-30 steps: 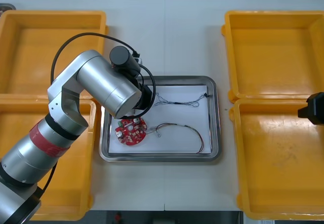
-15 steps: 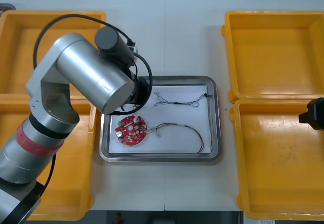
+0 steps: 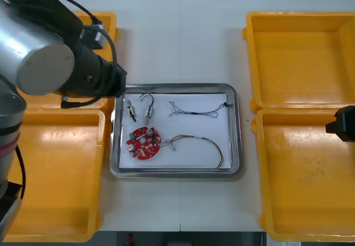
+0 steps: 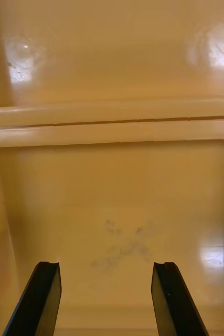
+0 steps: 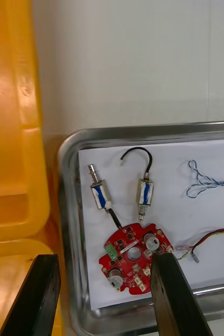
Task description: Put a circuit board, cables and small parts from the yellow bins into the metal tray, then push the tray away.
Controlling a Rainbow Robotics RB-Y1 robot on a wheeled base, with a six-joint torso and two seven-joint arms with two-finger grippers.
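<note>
Bright, even overhead light across surface [image 3: 205, 40]; shadows soft, short. White glare patches on glossy yellow bins [image 4: 112, 199] ahead of my right jaws. Metal tray [image 3: 176, 86] rim gleams, mirrors orange from bin beside it. Broad highlight on shell of my left arm [image 3: 36, 57]; black wrist reads dark.

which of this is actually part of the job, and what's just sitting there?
Job: metal tray holding circuit board, small metal parts, black cable, blue and white cable, red and yellow cable; yellow bins; left end effector, open, over the tray's left side.
Sitting there: right end effector, open, parked over a right bin; table.
</note>
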